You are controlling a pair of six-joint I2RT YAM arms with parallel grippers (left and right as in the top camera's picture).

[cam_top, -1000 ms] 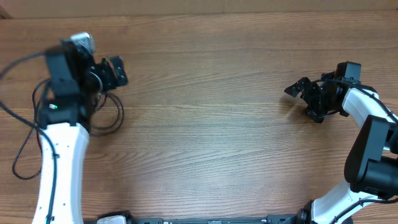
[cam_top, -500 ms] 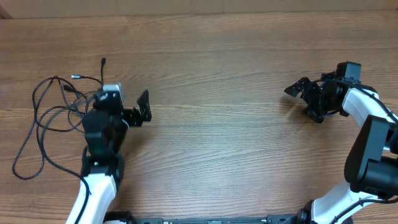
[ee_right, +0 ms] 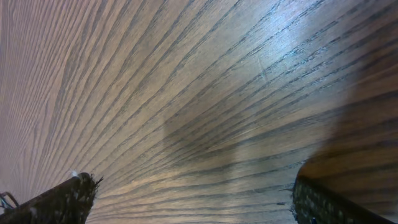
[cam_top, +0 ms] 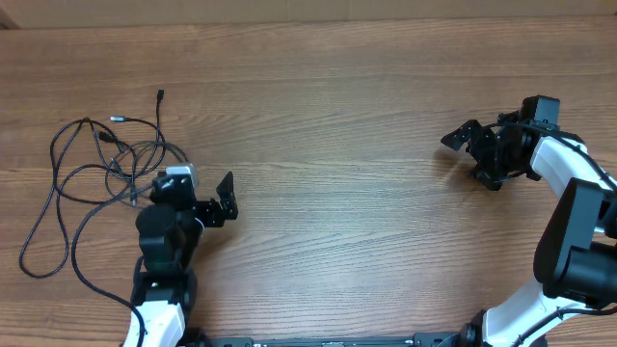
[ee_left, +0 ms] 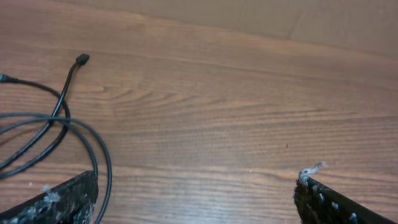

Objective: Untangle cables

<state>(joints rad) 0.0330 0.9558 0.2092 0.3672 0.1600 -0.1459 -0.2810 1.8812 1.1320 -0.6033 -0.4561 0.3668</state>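
Note:
Several thin black cables [cam_top: 118,160] lie in tangled loops on the wooden table [cam_top: 328,96] at the far left, with one plug end [cam_top: 160,93] sticking out toward the back. My left gripper [cam_top: 224,200] hovers just right of the tangle, open and holding nothing. In the left wrist view, cable strands [ee_left: 62,121] curve past the left finger [ee_left: 56,202], and a plug [ee_left: 81,60] lies further out. Bare wood shows between the fingertips of the left gripper [ee_left: 196,205]. My right gripper [cam_top: 472,156] is far off at the right, open and empty over bare wood [ee_right: 196,199].
The right arm's white link [cam_top: 569,173] runs along the table's right edge. The left arm's base [cam_top: 159,289] stands at the near edge, below the tangle. A long stray cable loop [cam_top: 34,241] reaches toward the near left corner.
The left arm has drawn back from over the cables toward the near edge, uncovering most of the tangle. Its gripper stayed open. The right arm has not moved.

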